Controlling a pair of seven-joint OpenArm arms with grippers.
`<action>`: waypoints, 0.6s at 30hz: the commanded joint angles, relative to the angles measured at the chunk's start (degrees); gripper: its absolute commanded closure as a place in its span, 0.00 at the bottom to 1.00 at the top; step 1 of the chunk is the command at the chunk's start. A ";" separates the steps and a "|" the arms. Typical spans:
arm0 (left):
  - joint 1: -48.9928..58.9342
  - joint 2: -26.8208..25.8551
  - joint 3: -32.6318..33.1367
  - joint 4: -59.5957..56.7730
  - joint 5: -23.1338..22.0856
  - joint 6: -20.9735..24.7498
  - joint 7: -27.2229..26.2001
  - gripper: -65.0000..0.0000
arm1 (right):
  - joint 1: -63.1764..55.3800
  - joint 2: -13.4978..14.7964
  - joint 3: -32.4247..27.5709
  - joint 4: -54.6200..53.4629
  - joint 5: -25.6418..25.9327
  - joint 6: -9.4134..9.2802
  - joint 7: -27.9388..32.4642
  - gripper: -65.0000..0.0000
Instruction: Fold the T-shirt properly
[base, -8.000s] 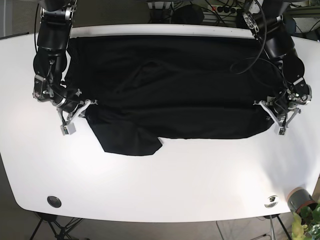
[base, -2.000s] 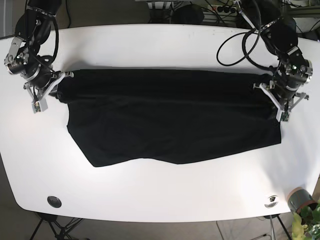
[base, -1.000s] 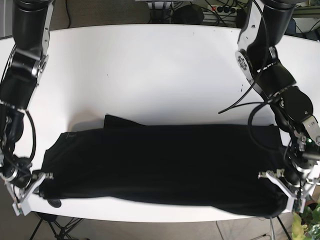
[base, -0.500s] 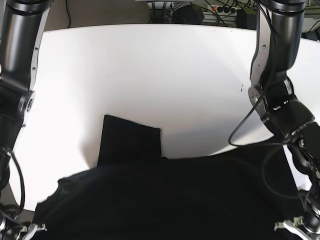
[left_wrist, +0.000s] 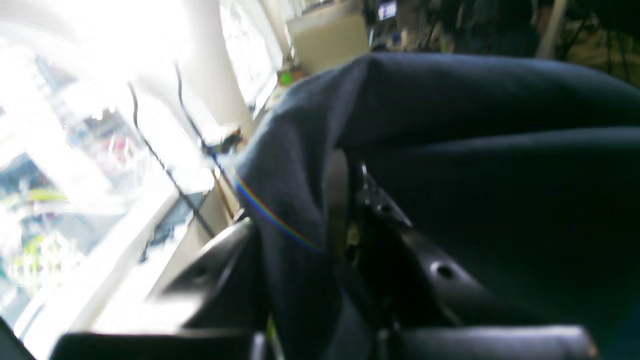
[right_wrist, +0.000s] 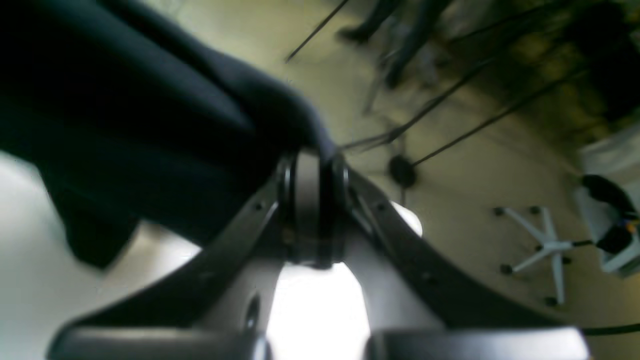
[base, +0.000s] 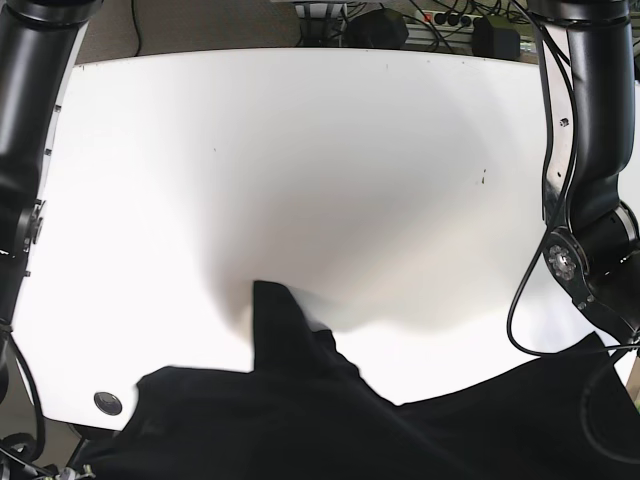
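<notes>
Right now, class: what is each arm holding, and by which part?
Both jaws are shut on the black T-shirt: the left gripper and right gripper each pinch a bunched fabric edge.

base: overhead, looking down on table (base: 300, 150) | wrists: close behind each claw | shared: black T-shirt (base: 400, 430)

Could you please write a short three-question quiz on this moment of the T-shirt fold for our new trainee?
1. True or false: the black T-shirt lies flat and fully spread on the white table.
2. What is the right gripper shut on: A) a cable, B) the T-shirt, C) nothing?
3. Fill in: in the left wrist view, the left gripper pinches dark ____.

Key: 1 false, it is lifted, one part trailing on the table; 2 B; 3 fabric.
</notes>
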 joint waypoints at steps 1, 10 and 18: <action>-2.23 -0.46 0.17 1.62 0.04 0.41 -1.27 1.00 | 3.25 1.87 0.94 1.20 -1.30 -0.55 0.79 0.97; 9.34 -0.10 0.09 10.41 -0.05 0.32 1.36 1.00 | 1.99 3.81 8.06 5.86 -1.13 -0.46 0.26 0.97; 22.44 0.07 -0.09 16.56 -0.14 0.23 1.28 1.00 | -13.83 4.07 16.94 11.66 1.16 -0.46 -0.01 0.97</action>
